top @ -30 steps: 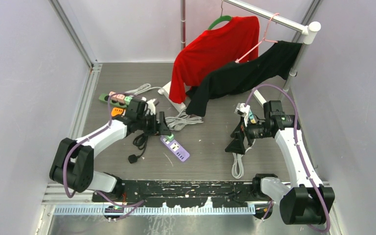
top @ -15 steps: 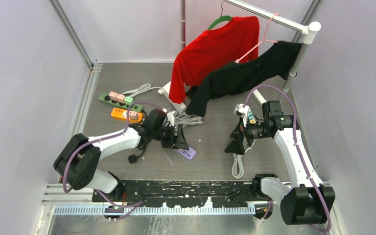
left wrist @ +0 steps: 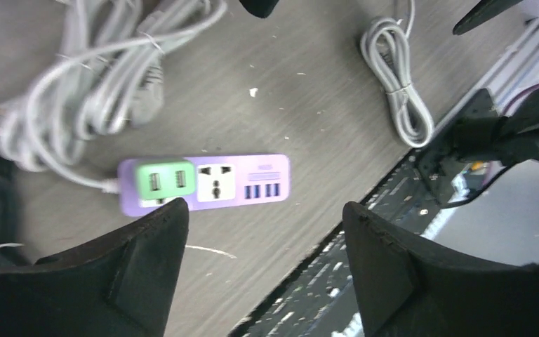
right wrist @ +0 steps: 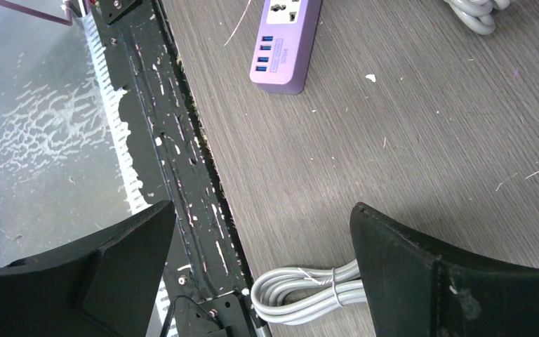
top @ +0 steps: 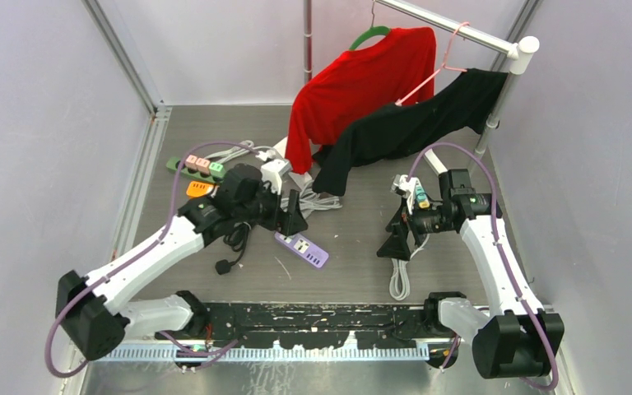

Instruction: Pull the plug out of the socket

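On the tabletop, the left end effector hangs spread and empty near the purple strip. The right end effector gapes wide, also empty. A green plug sits in the strip's cable end.

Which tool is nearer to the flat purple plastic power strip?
Left. The left tool hangs just above the purple power strip; the right tool is far off to its right.

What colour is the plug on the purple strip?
Green plug; the left wrist view shows it best.
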Motion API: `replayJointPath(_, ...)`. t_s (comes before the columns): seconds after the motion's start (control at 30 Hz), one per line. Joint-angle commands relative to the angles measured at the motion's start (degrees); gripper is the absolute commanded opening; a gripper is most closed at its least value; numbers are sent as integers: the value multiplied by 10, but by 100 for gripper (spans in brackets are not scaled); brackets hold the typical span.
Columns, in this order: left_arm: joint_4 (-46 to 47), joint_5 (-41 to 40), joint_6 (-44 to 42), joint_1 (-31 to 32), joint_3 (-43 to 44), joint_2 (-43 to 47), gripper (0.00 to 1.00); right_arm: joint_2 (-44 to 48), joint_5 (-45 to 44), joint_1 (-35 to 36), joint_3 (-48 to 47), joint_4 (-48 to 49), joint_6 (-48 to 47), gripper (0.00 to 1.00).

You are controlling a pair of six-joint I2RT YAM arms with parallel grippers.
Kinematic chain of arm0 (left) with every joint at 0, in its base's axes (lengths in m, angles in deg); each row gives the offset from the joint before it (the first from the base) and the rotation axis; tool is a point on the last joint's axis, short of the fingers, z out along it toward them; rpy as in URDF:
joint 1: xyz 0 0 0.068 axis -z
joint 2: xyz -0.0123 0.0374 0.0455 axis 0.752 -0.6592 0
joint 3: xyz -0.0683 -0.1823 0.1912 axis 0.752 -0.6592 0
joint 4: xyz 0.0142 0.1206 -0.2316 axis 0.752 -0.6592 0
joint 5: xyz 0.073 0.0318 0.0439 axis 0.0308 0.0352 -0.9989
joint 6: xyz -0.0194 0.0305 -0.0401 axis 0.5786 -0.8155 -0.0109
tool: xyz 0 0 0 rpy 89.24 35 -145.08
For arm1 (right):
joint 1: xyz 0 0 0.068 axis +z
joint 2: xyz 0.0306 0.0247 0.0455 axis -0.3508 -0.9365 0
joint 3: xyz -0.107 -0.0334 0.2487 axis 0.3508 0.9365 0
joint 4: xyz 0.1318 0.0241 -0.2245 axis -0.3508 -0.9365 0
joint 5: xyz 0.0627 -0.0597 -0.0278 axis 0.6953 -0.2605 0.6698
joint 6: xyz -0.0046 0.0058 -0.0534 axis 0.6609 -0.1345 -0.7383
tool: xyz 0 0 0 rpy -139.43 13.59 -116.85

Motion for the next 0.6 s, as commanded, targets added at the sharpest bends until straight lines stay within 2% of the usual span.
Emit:
replayJointPath(0.0, -85, -85, -147, -2, 26, 35, 85, 13, 7, 4, 0, 14, 2, 100)
replayJointPath(0.1, -88, -106, -198, -3, 31, 19, 95, 15, 6, 4, 2, 16, 2, 100)
replayJointPath(0.17, -107, -103, -241, -4, 46, -13, 96, 16, 6, 4, 4, 17, 2, 100)
replayJointPath(0.23, -140, -102, -284, -3, 75, -65, 94, 15, 8, 4, 4, 18, 2, 100)
replayJointPath(0.37, -197, -84, -377, -2, 134, -137, 82, 18, 7, 5, 7, 18, 1, 100)
replayJointPath(0.57, -161, 18, -588, -2, 111, -140, 82, 11, 4, 6, 7, 18, -1, 100)
